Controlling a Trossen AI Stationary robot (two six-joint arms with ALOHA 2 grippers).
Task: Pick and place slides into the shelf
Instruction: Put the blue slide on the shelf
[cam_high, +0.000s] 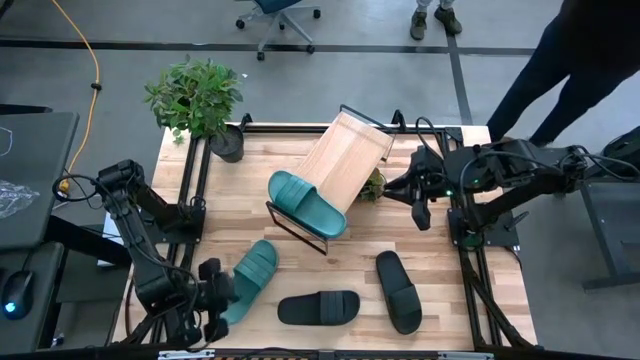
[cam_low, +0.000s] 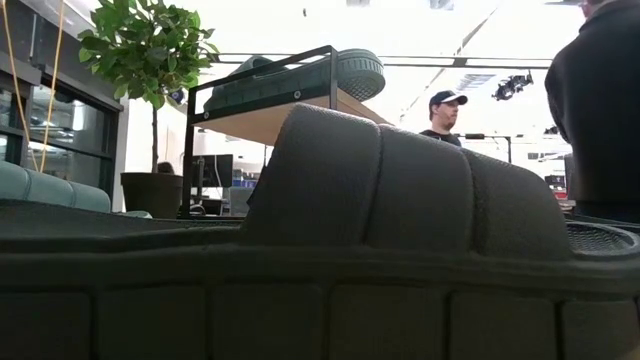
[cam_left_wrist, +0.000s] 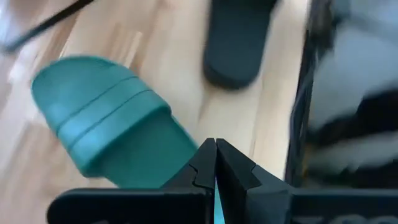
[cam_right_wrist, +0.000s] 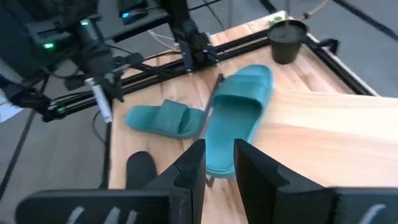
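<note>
risk of slip: none now, left gripper (cam_high: 212, 312) shut on nothing above teal slide (cam_high: 250, 277) at table's front-left. other teal slide (cam_high: 306, 203) already on shelf (cam_high: 350, 152). right gripper (cam_high: 421, 215) beside shelf, slightly parted, empty.

Readable text: none in any view.
Slides: no brand or number legible.
Shelf: no label visible.
Person's cap, low view: no mark legible.
</note>
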